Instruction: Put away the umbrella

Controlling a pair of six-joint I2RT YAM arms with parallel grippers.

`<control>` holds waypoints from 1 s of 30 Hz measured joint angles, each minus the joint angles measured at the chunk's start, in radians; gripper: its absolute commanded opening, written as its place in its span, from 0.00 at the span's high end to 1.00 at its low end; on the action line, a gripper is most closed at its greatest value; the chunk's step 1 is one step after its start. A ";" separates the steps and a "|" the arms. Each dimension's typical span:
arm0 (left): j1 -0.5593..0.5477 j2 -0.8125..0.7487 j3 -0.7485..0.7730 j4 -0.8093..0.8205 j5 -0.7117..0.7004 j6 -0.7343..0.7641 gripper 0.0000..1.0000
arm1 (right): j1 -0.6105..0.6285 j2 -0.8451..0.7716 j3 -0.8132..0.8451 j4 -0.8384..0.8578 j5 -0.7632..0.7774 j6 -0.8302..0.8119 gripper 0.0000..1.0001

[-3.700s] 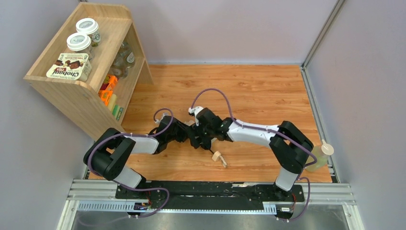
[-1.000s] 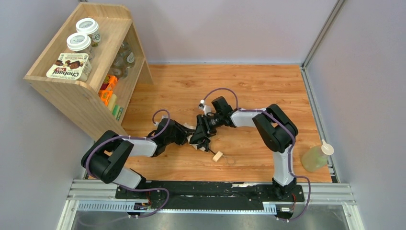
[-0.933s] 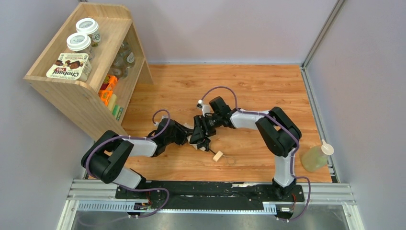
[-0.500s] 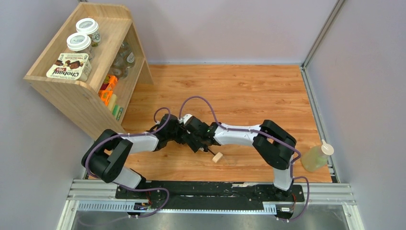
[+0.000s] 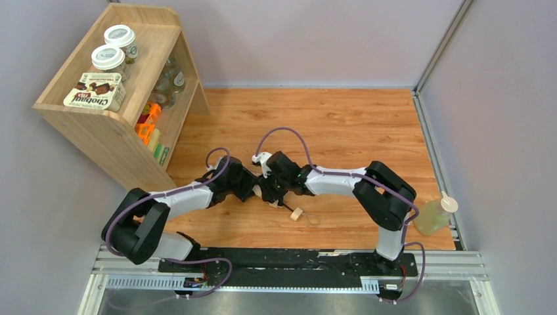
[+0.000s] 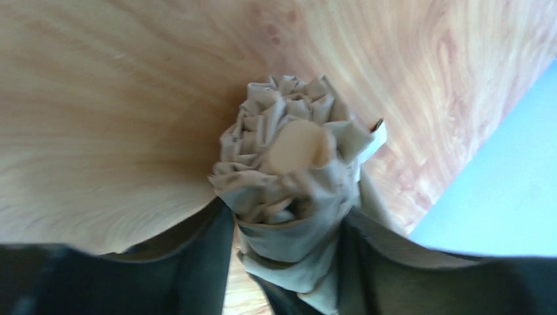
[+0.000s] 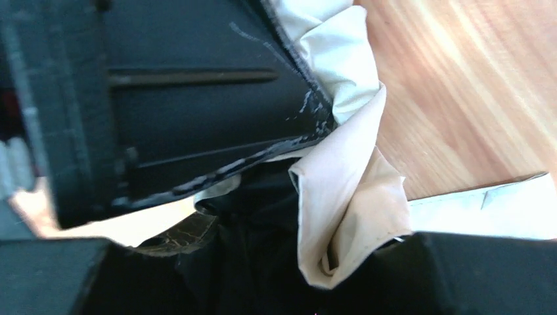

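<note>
The umbrella (image 6: 289,177) lies low at the middle of the table (image 5: 355,125). Its long axis runs from 10 o'clock to 4 o'clock. The bunched canopy (image 5: 265,189) is at the 10 o'clock end. The cream handle (image 5: 297,213) points to 4 o'clock, joined by the thin black shaft (image 5: 287,206).

The left arm (image 5: 190,195) reaches low from 7 o'clock toward the centre. The left gripper (image 5: 255,191) holds the canopy, with its fingers (image 6: 197,269) pressed against both sides of the bundle.

The right arm (image 5: 335,180) is folded at an elbow near 4 o'clock, with its forearm lying toward 9 o'clock. The right gripper (image 5: 270,193) meets the left at the canopy. A fold of fabric (image 7: 348,210) sits between its fingers (image 7: 473,275), but I cannot tell whether they pinch it.
</note>
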 measured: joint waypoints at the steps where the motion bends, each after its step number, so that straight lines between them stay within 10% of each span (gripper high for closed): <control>1: -0.002 -0.015 0.000 -0.020 -0.006 0.017 0.27 | -0.019 -0.005 -0.012 0.022 -0.058 0.003 1.00; 10: -0.021 -0.067 0.008 -0.153 0.025 0.076 0.30 | -0.179 0.021 -0.127 0.244 -0.629 0.206 1.00; 18: -0.015 -0.029 -0.021 -0.046 0.091 0.042 0.95 | -0.197 0.055 -0.127 0.251 -0.748 0.335 1.00; 23: -0.022 -0.154 -0.101 -0.033 0.072 0.026 1.00 | -0.182 0.034 -0.109 0.177 -0.748 0.342 0.30; 27: -0.023 -0.324 -0.154 -0.074 0.014 0.037 1.00 | -0.185 -0.089 -0.073 0.023 -0.673 0.350 0.00; 30: -0.009 -0.418 -0.176 -0.075 -0.015 0.043 1.00 | -0.194 -0.253 -0.017 -0.098 -0.587 0.342 0.00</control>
